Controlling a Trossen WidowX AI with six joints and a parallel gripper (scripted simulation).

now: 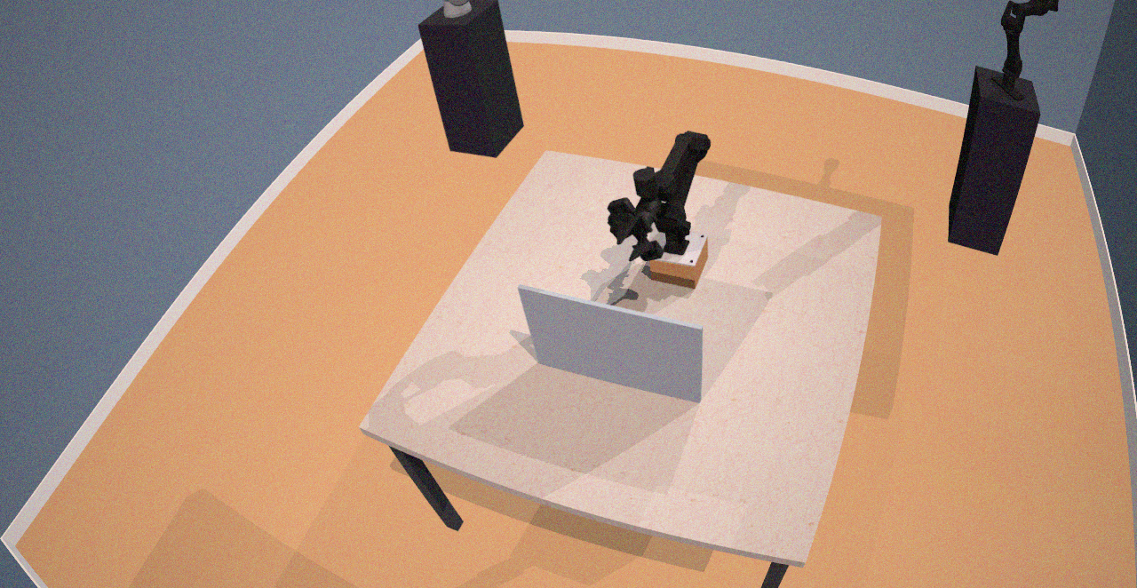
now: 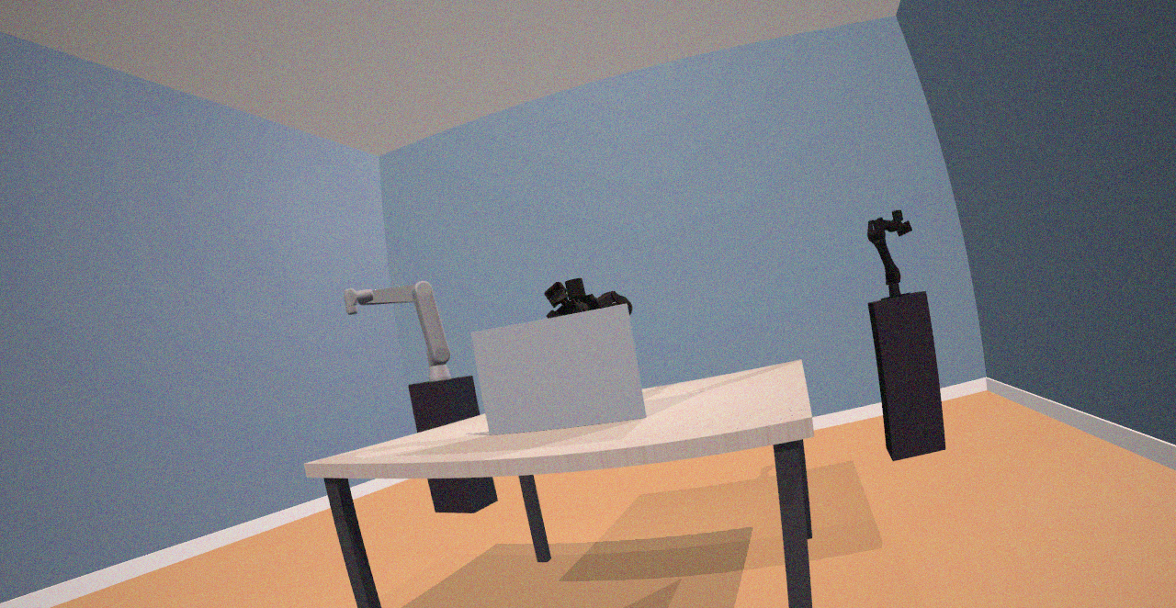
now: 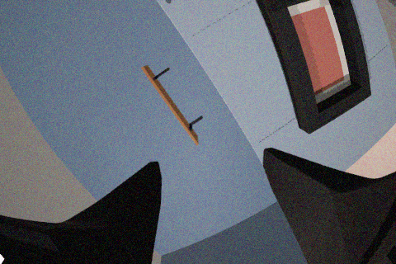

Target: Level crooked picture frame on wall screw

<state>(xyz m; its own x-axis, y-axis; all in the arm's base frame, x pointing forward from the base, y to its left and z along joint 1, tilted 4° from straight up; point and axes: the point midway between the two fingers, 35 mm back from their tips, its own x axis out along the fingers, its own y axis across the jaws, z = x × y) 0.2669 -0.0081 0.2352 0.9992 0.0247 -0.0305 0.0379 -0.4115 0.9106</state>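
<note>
The picture frame [image 3: 293, 62], black with a white border and a red picture, hangs on the near face of the upright grey-blue panel [image 1: 620, 345] [image 2: 559, 374] [image 3: 223, 54]. It shows only in the wrist view, at the upper right, seen at a slant. Its long bars do not run parallel to the panel's top edge there, but the slant keeps me from telling its true tilt. The screw and the notched strip are hidden. My gripper [image 1: 628, 250] [image 3: 213, 164] is open and empty, back from the panel. The frame lies beyond the right fingertip and is untouched.
The panel stands on the table [image 1: 779, 393] [image 2: 723, 407]. My arm's base sits on a wooden block [image 1: 675, 273]. A wooden rail [image 3: 173, 107] with two dark pegs is on the background wall. Two other arms stand on black pedestals [image 1: 477, 91] [image 1: 993, 162] behind the table.
</note>
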